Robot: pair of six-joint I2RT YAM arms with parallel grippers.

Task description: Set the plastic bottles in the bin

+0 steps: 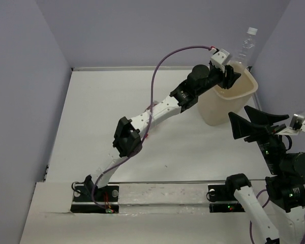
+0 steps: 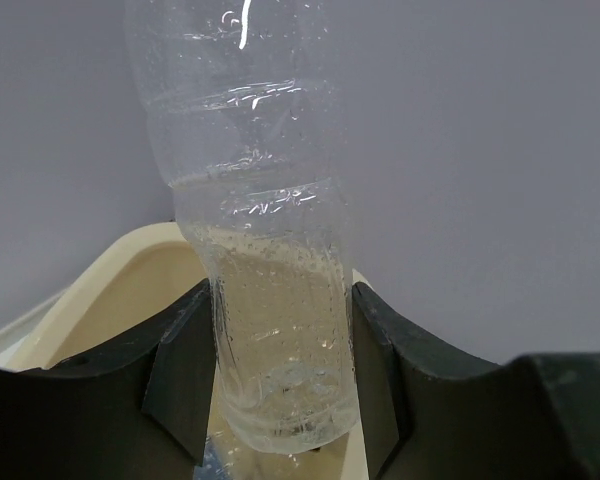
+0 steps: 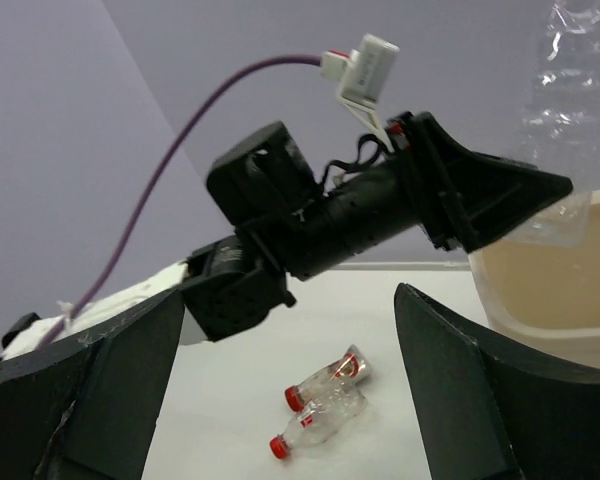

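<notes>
The top view takes in both arms at once. The left arm reaches from its base at the near left, elbow raised, slanting across the counter [image 1: 117, 112] to the far right corner. There the left claw [image 1: 233, 76] holds the long bottle [image 1: 245, 46] over the bin [image 1: 234, 104]. The bottle stands nearly upright with its white cap on top, and only this view shows the cap.

The left wrist view shows the grip close up: the two fingers [image 2: 180, 380] are clamped on the lower part of the clear bottle, whose base sits just below them. Droplets cling inside the bottle. The bin's beige rim curves behind and under the claw, so the bottle's base hangs about level with the rim, over the opening.

Only the right wrist view shows two small bottles with red caps [image 3: 330, 378] [image 3: 320, 420]. They lie on their sides on the counter, touching each other, below the left arm. In the top view that arm covers this patch.

No view looks deep enough into the bin to tell what is in it.

The right arm is folded close to its base at the near right. The right claw [image 1: 254, 123] is raised and faces the bin and the left arm, its fingers spread wide with nothing between them
</notes>
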